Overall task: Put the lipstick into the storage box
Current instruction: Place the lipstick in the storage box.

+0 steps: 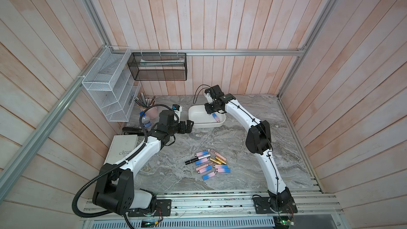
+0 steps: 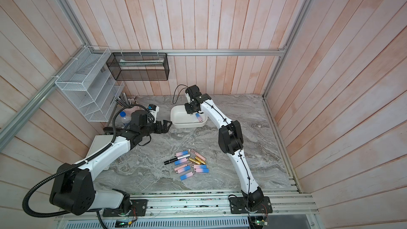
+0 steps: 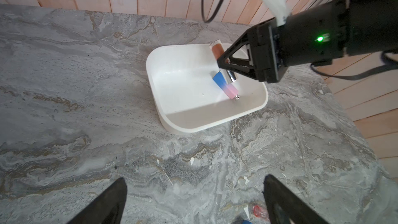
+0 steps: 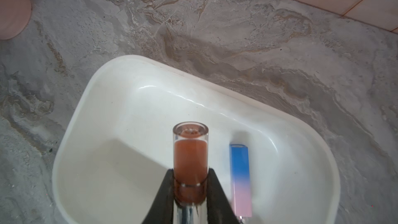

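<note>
Above the storage box (image 4: 112, 169), near the back edge of the table (image 4: 237, 39), the right gripper (image 4: 190, 182) pinches a clear reddish lipstick (image 4: 190, 158). A blue-pink lipstick (image 4: 240, 173) already lies inside. Release seems next: lower slightly, then open. The left gripper (image 3: 195, 178) hangs wide open beside the box.

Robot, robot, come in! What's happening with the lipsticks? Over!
Left pincer open, empty, near the storage box. Right pincer shut on reddish lipstick, above the box. Blue-pink lipstick already inside. Nothing blocking. Over.
</note>
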Tool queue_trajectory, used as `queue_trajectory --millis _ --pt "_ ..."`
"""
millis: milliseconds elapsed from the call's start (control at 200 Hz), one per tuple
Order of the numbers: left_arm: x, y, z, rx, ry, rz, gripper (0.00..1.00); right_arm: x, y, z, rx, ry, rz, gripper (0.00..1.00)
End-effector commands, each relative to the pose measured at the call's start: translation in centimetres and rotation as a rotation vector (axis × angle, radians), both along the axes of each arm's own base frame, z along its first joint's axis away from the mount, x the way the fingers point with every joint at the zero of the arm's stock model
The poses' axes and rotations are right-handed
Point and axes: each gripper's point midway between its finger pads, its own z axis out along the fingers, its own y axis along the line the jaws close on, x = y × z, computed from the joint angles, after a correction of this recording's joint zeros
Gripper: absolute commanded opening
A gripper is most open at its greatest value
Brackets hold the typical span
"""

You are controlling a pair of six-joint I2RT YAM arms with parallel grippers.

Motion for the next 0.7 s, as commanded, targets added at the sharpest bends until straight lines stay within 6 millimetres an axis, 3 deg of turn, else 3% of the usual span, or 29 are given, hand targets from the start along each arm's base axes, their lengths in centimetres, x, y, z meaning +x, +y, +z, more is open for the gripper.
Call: queue_trajectory --millis 0,120,225,315,435,570,695 --pt "0.2 -0.8 0.5 -0.026 0.014 -0.038 1.00 0.3 0.8 -0.8 0.035 0.017 0.016 0.14" --pt "0.2 -1.2 0.4 -0.033 0.032 -0.056 1.00 0.8 0.9 -2.3 0.053 0.037 0.007 0.17" --pt "0.2 -1.4 0.2 -0.039 0.046 -0.067 1.00 0.9 0.7 -2.8 0.056 0.049 0.006 0.27" --pt "0.2 -1.8 0.6 -0.054 0.050 -0.081 1.00 0.8 0.7 -1.9 0.063 0.037 0.018 0.32" --pt "0.2 -1.9 0.9 -0.068 0.048 -0.085 1.00 0.4 0.1 1.1 0.059 0.006 0.026 0.35" --pt "-0.1 -1.8 1.0 -0.074 0.044 -0.079 1.00 -1.6 -1.6 3.7 0.022 0.017 0.028 0.37" --pt "-0.4 -1.4 1.3 -0.075 0.023 -0.063 1.00 -6.0 -3.3 4.5 -0.028 0.075 0.049 0.35"
